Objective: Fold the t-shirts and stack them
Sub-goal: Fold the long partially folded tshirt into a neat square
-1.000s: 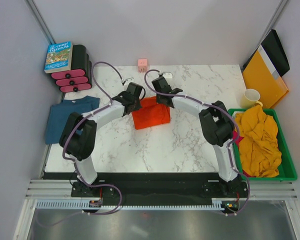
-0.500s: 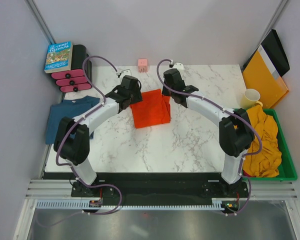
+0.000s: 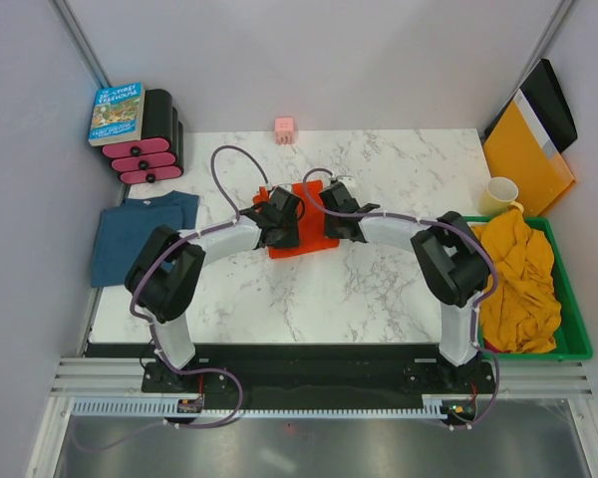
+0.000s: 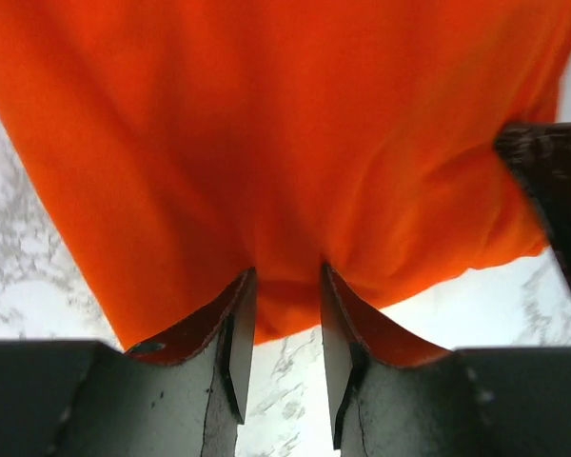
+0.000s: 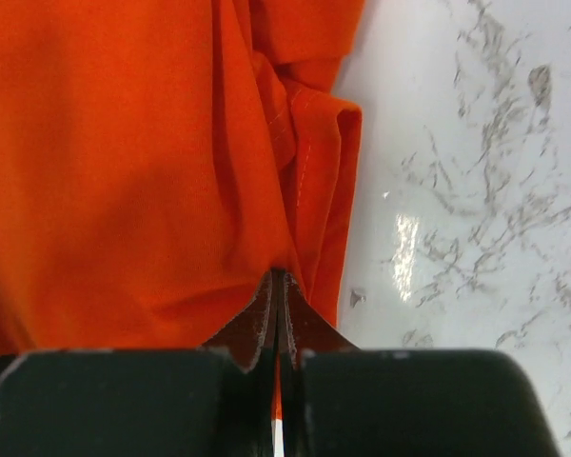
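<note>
The orange-red t-shirt (image 3: 301, 247) lies part-folded at the middle of the marble table (image 3: 379, 289), its near edge met by both arms. The right gripper (image 5: 278, 281) is shut but empty just over the cloth, while the left gripper (image 4: 285, 286) stands part-way apart with cloth between its tips. The fold would likely go best if both close on the same edge and lift level, so the layers land square.

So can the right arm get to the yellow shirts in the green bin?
Probably yes. The yellow shirts lie heaped in the open green bin beside that arm's base, with nothing on top. But the right gripper is shut and empty, so it would need to open first.
</note>
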{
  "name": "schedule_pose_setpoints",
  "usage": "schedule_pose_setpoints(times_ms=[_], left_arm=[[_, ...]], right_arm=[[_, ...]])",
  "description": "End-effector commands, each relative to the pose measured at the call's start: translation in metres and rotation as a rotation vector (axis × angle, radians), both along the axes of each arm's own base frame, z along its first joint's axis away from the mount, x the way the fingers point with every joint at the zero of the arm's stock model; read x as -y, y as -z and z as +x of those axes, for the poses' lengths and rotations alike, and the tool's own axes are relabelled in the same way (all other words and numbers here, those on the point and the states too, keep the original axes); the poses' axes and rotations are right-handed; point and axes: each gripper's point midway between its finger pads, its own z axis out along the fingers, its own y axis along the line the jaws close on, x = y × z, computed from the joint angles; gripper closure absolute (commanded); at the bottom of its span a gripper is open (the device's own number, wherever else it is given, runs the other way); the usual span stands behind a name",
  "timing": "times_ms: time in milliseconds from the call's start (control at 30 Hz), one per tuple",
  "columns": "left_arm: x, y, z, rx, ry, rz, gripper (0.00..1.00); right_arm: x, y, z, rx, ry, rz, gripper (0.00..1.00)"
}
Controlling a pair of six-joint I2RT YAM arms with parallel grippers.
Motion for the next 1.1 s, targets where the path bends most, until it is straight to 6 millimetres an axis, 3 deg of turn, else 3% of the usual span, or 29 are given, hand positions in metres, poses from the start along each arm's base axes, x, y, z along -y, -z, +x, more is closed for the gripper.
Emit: schedule_pose_setpoints(times_ms=[0, 67, 200, 300, 433, 567, 600, 633, 667, 700, 733, 767, 800, 833, 900, 933, 1067], left_arm=[[-0.004, 0.012, -0.02, -0.058, -0.024, -0.027, 0.61], [-0.013, 0.02, -0.034, -0.08, -0.031, -0.005, 0.61], [-0.022, 0.023, -0.057, -0.088, -0.031, 0.01, 0.61], [-0.029, 0.018, -0.065, -0.072, -0.034, 0.015, 0.61], [-0.032, -0.016, -0.054, 0.025, -0.048, 0.002, 0.58], [-0.029, -0.085, -0.021, 0.222, -0.057, -0.049, 0.43], [-0.029, -0.093, -0.015, 0.245, -0.041, -0.043, 0.42], [-0.025, -0.107, -0.004, 0.276, -0.037, -0.054, 0.42], [-0.027, -0.102, 0.005, 0.267, -0.042, -0.037, 0.43], [-0.026, -0.1, 0.011, 0.264, -0.032, -0.026, 0.45], [-0.02, -0.104, 0.018, 0.266, -0.022, -0.042, 0.48], [-0.02, -0.102, 0.024, 0.261, -0.016, -0.036, 0.51], [-0.017, -0.083, 0.03, 0.227, -0.006, -0.016, 0.56], [-0.011, -0.083, 0.035, 0.224, 0.006, -0.023, 0.58], [-0.009, -0.059, 0.044, 0.177, 0.015, -0.007, 0.63], [-0.007, -0.055, 0.049, 0.171, 0.019, -0.011, 0.64], [-0.01, -0.031, 0.065, 0.132, 0.009, -0.017, 0.67]], right_arm=[[-0.001, 0.011, -0.033, -0.043, -0.01, 0.002, 1.0], [-0.006, 0.009, -0.051, -0.043, -0.025, 0.005, 1.0], [0.0, 0.024, -0.086, -0.075, -0.037, -0.026, 1.0], [0.0, 0.024, -0.095, -0.075, -0.042, -0.029, 1.0], [0.002, -0.016, -0.071, 0.032, -0.001, -0.06, 0.98], [-0.023, -0.098, -0.025, 0.191, -0.012, -0.002, 0.68], [-0.028, -0.108, -0.018, 0.206, -0.031, 0.002, 0.61], [-0.033, -0.106, -0.012, 0.199, -0.04, -0.005, 0.6], [-0.043, -0.118, -0.004, 0.21, -0.055, 0.016, 0.63], [-0.048, -0.118, 0.0, 0.205, -0.067, 0.015, 0.71], [-0.05, -0.101, 0.006, 0.178, -0.071, -0.009, 0.83], [-0.055, -0.104, 0.013, 0.181, -0.07, -0.005, 1.0], [-0.057, -0.098, 0.017, 0.168, -0.075, -0.007, 1.0], [-0.056, -0.079, 0.021, 0.138, -0.068, -0.024, 1.0], [-0.059, -0.072, 0.03, 0.127, -0.06, -0.016, 1.0], [-0.057, -0.06, 0.034, 0.109, -0.049, -0.023, 1.0], [-0.057, -0.047, 0.047, 0.102, -0.027, -0.03, 1.0]])
